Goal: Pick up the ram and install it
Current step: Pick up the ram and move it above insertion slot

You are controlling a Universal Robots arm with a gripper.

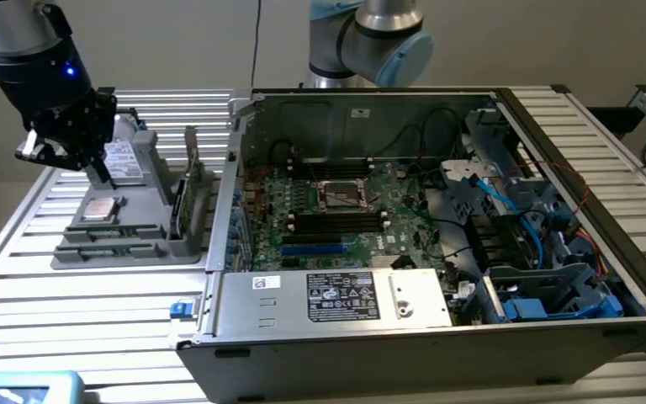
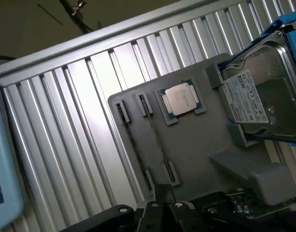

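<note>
Green, slotted in the tray at six o'clock from the closed claw in the exterior view, the ram is looking light, stiff, fragile, best pinched mid-length.

2 thin ram sticks stand edgewise in gray tray slots.

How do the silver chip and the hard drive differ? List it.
The chip is small and square; the hard drive is far larger and oblong. The chip's top is plain metal; the hard drive carries a white label and a blue frame. Both are silvery, on the grey tray.
</note>
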